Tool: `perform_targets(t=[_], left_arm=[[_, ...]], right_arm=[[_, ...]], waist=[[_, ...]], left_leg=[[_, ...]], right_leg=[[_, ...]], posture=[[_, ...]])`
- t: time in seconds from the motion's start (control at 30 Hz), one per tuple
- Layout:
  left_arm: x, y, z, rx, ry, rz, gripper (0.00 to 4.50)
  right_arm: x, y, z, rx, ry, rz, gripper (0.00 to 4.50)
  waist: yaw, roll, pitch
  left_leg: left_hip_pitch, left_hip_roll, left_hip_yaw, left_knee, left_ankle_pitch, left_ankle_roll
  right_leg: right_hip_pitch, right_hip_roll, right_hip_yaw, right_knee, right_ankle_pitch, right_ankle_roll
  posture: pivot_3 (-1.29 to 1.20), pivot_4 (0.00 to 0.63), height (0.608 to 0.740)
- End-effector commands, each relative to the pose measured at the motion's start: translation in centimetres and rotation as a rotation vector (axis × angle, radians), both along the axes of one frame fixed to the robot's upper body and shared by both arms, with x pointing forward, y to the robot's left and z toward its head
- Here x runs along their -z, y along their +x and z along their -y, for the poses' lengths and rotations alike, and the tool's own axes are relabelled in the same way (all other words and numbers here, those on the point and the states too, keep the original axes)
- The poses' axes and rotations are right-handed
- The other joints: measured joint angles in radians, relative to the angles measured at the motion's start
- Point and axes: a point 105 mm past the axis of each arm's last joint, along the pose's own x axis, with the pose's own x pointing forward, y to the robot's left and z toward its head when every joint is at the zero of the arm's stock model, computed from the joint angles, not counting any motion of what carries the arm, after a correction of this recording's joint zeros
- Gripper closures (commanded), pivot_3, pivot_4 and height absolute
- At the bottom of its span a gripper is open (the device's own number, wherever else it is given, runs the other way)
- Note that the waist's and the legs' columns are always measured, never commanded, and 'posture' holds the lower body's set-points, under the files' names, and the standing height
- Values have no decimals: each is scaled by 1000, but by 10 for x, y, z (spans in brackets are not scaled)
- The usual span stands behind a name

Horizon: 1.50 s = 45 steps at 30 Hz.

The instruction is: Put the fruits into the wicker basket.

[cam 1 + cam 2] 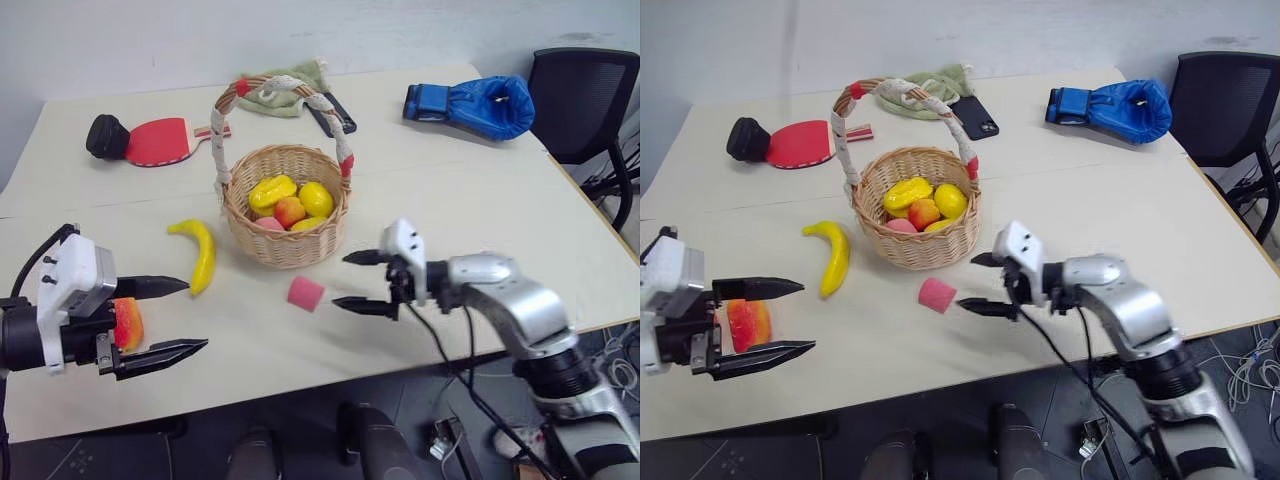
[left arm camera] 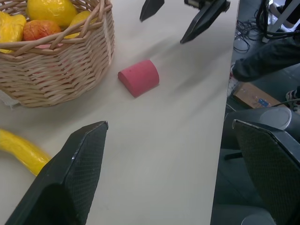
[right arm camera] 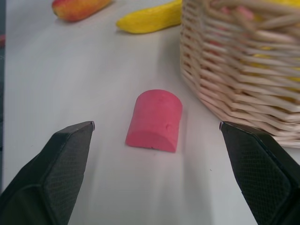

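We find one mango (image 1: 748, 323) on the table (image 1: 480, 215) at lower left of the head view, lying beneath the left gripper (image 1: 768, 319) jaws — wide, nothing held. The banana (image 1: 198, 253) lies left of the wicker basket (image 1: 287, 245), long axis running up-frame. The right gripper (image 1: 364, 282), jaws wide and empty, faces the pink block (image 1: 305, 293) — not fruit. We judge the left arm nearer both fruits.

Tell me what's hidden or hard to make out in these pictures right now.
- Mango: head views, partly hidden behind the open left gripper.
- Wicker basket contents: piled fruits overlap; lower ones hidden by the rim.
- Banana: left wrist view, cut off by a finger and the edge.
- Phone: head views, partly behind the basket handle.
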Motion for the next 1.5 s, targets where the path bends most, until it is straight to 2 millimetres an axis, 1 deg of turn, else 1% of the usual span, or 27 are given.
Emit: perform_targets(t=[0.03, 0.23, 0.33, 0.43, 0.57, 0.6, 0.67, 0.73, 0.77, 0.8, 0.83, 0.87, 0.93, 0.97, 1.03, 1.07, 1.13, 1.2, 1.23, 1.27, 1.3, 1.33, 1.37, 1.4, 1.43, 1.47, 1.5], left_arm=[[-5, 1, 1, 20, 20, 30, 0], [-7, 6, 3, 37, 19, 48, 0], [-9, 7, 4, 44, 16, 54, 0], [-8, 9, 5, 51, 15, 52, 0], [-9, 13, 9, 72, 1, 61, 0], [-10, 13, 11, 81, -7, 63, 0], [-11, 15, 16, 101, -23, 66, 0], [-13, 16, 23, 133, -60, 70, 0], [-16, 17, 29, 155, -86, 73, 0], [-18, 18, 34, 179, -108, 76, 0], [-21, 18, 39, 201, -129, 82, 0], [-23, 19, 42, 214, -141, 86, 0], [-25, 21, 48, 237, -161, 92, 0], [-25, 22, 49, 241, -165, 92, 0], [-23, 25, 54, 258, -164, 94, 0], [-23, 27, 55, 266, -164, 95, 0], [-23, 28, 58, 281, -169, 95, 0], [-24, 30, 60, 300, -175, 96, 0], [-24, 32, 62, 312, -177, 98, 0], [-24, 33, 64, 321, -178, 99, 0], [-25, 34, 66, 333, -180, 101, 0], [-25, 35, 68, 345, -182, 103, 0], [-25, 35, 70, 357, -182, 105, 0], [-26, 36, 72, 368, -182, 107, 0], [-26, 37, 74, 377, -185, 110, 0], [-27, 37, 75, 382, -186, 112, 0], [-28, 38, 76, 385, -191, 115, 0]], right_arm=[[2, 10, -13, 20, -15, 55, 37], [34, 24, -38, 75, -43, -12, 37], [41, 23, -44, 60, -42, -31, 37], [43, 20, -49, 42, -29, -32, 662], [40, 12, -48, 13, -19, -21, 2030], [39, 13, -45, 22, -14, -17, 2382], [34, 12, -37, 37, 4, -9, 2876], [22, 7, -21, 60, 64, -17, 3158], [14, 5, -6, 103, 102, -21, 3213], [6, 6, 13, 174, 130, -23, 3239], [1, 10, 37, 274, 147, -20, 3239], [-2, 11, 53, 343, 154, -17, 3239], [-6, 20, 104, 562, 152, 3, 3239], [-7, 22, 120, 629, 151, 6, 3239], [-13, 28, 175, 855, 155, 43, 3239], [-15, 29, 195, 933, 159, 62, 3239], [-19, 29, 222, 1038, 158, 100, 3239], [-19, 31, 240, 1121, 150, 122, 3239], [-16, 32, 245, 1150, 152, 120, 3239], [-13, 32, 247, 1162, 158, 110, 3239], [-9, 32, 249, 1172, 163, 97, 3239], [-4, 32, 252, 1184, 161, 85, 3239], [1, 32, 256, 1203, 148, 78, 3239], [6, 31, 260, 1216, 137, 72, 3239], [10, 30, 264, 1228, 139, 63, 3239], [13, 29, 266, 1235, 144, 58, 3239], [18, 27, 272, 1262, 129, 46, 3239]], waist=[[1, 0, 0], [1, 0, 0], [0, 0, 0], [0, -1, 0], [2, -1, 0], [2, -1, 0], [4, -1, 0], [7, -1, 0], [13, -1, 0], [20, -1, 0], [28, -1, 0], [33, -1, 0], [35, -1, -1], [35, -1, -1], [32, -1, -1], [31, -1, -1], [28, -1, -1], [26, -1, 0], [18, 1, 1], [10, 2, 2], [3, 5, 3], [1, 5, 3], [2, 6, 4], [4, 11, 7], [6, 15, 9], [10, 16, 10], [13, 17, 11]], left_leg=[[0, 0, 0, 0, 0, 0], [0, -1, 0, 1, 0, 0], [1, 0, 0, 1, 0, 0], [1, 0, 0, 1, 1, 0], [1, 0, 0, 1, 1, 0], [1, 0, -1, 1, 1, 0], [0, 0, -1, 1, 1, 0], [0, -1, -1, 1, 1, 0], [0, -1, -1, 1, 1, 0], [-1, -2, -1, 1, 1, 0], [-1, -1, -1, 1, 0, 0], [-1, -2, -1, 1, 0, 0], [-1, -2, -1, 2, 0, 1], [-1, -2, -1, 2, 0, 1], [0, -3, 0, 2, 0, 2], [0, -3, 0, 2, 1, 2], [1, -3, 0, 2, 1, 1], [2, -4, 0, 2, 1, 1], [-1, -4, -7, 0, 1, 0], [0, -10, -30, -4, 3, 3], [0, -19, -52, -6, 6, 4], [0, -24, -68, -9, 12, 4], [-1, -34, -83, -17, 21, 5], [-1, -43, -96, -22, 30, 7], [-5, -53, -111, -24, 38, 8], [-6, -58, -121, -27, 43, 9], [-7, -70, -132, -33, 49, 11]], right_leg=[[0, 0, 0, 0, 0, 0], [1, 0, 1, 1, 0, 0], [1, 0, 1, 2, 0, 0], [1, 0, 1, 2, 0, 0], [1, 0, 1, 2, 0, 0], [1, 0, 2, 2, 0, 0], [1, 0, 1, 2, 0, 0], [1, 0, 1, 2, 0, 0], [1, 0, 1, 1, 0, 0], [1, 0, 1, 1, 1, 1], [1, 0, 2, 1, 1, 2], [1, 0, 2, 1, 1, 2], [3, 0, 2, 0, 2, 3], [3, 0, 3, 0, 2, 3], [3, 0, 4, -1, 2, 3], [3, 1, 5, -1, 2, 3], [3, 4, 8, 0, 2, 3], [3, 8, 11, 0, 2, 2], [6, 6, 10, -1, 3, 2], [18, -6, -1, -3, 3, 2], [26, -15, -19, -3, 2, 3], [36, -23, -42, -3, 2, 4], [41, -32, -60, -3, 1, 5], [43, -41, -72, -4, 0, 6], [48, -49, -90, -5, -1, 8], [54, -56, -102, -7, -2, 10], [59, -67, -114, -7, -4, 14]], posture=[[0, 150, 740], [0, 150, 740], [0, 150, 740], [0, 150, 740], [0, 150, 740], [0, 150, 740], [0, 150, 740], [0, 150, 740], [0, 150, 740], [0, 150, 740], [0, 150, 740], [0, 150, 740], [0, 150, 740], [0, 150, 740], [0, 150, 740], [0, 150, 740], [0, 150, 740], [0, 150, 740], [0, 150, 740], [0, 150, 740], [0, 150, 740], [0, 150, 740], [0, 150, 740], [0, 150, 740], [0, 150, 740], [0, 150, 740], [0, 150, 740]])
